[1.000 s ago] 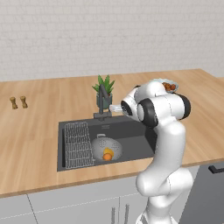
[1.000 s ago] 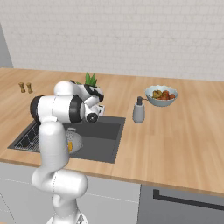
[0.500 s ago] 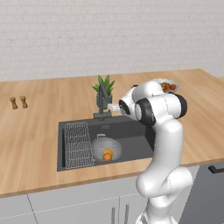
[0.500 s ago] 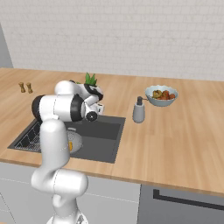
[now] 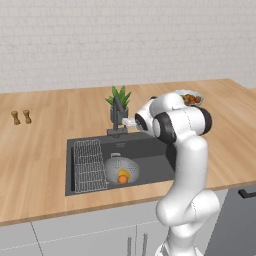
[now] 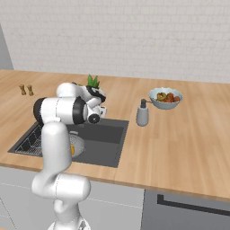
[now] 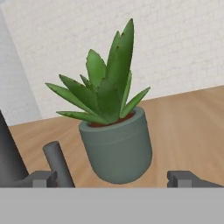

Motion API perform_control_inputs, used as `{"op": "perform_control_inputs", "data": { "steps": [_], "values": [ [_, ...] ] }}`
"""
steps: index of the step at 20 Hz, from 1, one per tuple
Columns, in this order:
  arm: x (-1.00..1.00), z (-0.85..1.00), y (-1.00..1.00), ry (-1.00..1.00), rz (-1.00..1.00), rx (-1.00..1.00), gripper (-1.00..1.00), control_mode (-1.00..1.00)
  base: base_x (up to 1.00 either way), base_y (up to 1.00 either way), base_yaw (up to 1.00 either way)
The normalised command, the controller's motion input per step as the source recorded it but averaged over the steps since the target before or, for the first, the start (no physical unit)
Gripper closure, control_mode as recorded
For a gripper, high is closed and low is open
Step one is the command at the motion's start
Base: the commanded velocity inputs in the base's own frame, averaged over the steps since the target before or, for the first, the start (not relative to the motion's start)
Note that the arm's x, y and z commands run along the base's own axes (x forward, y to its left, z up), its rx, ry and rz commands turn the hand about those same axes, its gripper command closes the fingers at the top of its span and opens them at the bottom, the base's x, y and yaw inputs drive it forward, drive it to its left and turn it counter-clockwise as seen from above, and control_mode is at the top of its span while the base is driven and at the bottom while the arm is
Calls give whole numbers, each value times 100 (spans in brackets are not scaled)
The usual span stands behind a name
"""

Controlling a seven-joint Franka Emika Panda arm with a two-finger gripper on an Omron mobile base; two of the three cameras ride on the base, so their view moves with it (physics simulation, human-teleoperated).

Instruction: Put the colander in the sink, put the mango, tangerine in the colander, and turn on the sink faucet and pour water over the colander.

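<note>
The dark sink [image 5: 150, 150] holds the grey colander [image 5: 114, 166] beside its wire rack. Inside the colander lie the yellow mango [image 5: 124, 173] and the orange tangerine [image 5: 122, 179]. The dark sink faucet [image 5: 118, 116] stands at the basin's back edge. My gripper [image 5: 128, 122] hovers just right of the faucet, open, with nothing between its fingers. In the hand view the gripper [image 7: 113, 179] faces the potted plant, and the sink faucet [image 7: 57, 162] rises by the left fingertip [image 7: 41, 178]. No water is in view. From the right, my arm covers most of the colander [image 6: 77, 144].
A spiky green plant in a grey pot [image 5: 119, 100] stands right behind the faucet. A soap dispenser [image 6: 142, 113] and a pale fruit bowl [image 6: 166, 98] sit right of the sink. Two small shakers [image 5: 21, 117] stand far left. The brick wall backs the counter.
The arm's elbow has drifted slightly left. The hand stays beside the faucet with its jaws just as wide.
</note>
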Motion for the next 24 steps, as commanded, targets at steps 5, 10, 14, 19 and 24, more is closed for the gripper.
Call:
{"op": "perform_control_inputs", "data": {
  "steps": [5,10,14,19,24],
  "values": [
    [4,0,6,0,0,0,-100,-100,0,0,0],
    [0,0,4,0,0,0,-100,-100,0,0,0],
    [0,0,8,0,0,0,-100,-100,0,0,0],
    [0,0,13,0,0,0,-100,-100,0,0,0],
    [4,0,6,0,0,0,-100,-100,0,0,0]
  ]
}}
